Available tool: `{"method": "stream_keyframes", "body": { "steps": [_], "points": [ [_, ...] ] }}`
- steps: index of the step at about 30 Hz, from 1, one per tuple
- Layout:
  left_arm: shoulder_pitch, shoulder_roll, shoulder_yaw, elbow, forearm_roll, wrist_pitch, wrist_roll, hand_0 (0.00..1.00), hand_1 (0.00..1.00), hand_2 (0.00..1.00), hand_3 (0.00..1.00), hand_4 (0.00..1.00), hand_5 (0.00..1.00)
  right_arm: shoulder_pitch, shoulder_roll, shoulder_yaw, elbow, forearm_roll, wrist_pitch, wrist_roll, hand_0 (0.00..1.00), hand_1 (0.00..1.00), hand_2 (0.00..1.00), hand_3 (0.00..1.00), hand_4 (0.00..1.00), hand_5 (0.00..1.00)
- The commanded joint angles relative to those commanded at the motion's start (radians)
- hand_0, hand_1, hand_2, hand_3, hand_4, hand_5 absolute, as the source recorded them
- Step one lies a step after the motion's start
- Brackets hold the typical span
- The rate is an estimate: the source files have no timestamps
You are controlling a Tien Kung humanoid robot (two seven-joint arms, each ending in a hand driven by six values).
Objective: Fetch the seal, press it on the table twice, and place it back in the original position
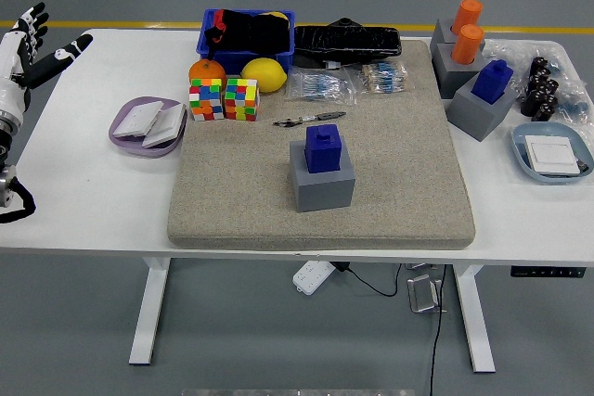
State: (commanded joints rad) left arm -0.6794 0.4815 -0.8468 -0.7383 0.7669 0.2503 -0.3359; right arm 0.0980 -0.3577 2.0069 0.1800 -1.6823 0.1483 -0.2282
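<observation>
A blue seal (324,147) stands upright in a grey block holder (321,183) near the middle of the beige mat (232,201). My left hand (35,44) hangs at the far left edge, well away from the seal, its fingers spread and holding nothing. The right arm does not show. A second blue seal (492,80) sits in a grey holder at the right, and two orange seals (467,30) stand in grey holders behind it.
Two colour cubes (224,98), an orange (206,70) and a lemon (264,73) lie at the mat's back left. A blue bin (247,32), a purple dish (147,124), a pen (309,120), bagged items (321,86) and a light blue tray (552,152) are around.
</observation>
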Motion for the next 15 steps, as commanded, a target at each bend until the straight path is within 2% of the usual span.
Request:
{"method": "stream_keyframes", "body": {
  "steps": [15],
  "points": [
    [-0.001, -0.003, 0.002, -0.007, 0.000, 0.001, 0.018, 0.995, 0.998, 0.998, 0.998, 0.998, 0.418, -0.002, -0.007, -0.001, 0.000, -0.003, 0.000, 0.000, 0.788, 0.720, 0.724, 0.661, 0.805, 0.491]
  ]
}}
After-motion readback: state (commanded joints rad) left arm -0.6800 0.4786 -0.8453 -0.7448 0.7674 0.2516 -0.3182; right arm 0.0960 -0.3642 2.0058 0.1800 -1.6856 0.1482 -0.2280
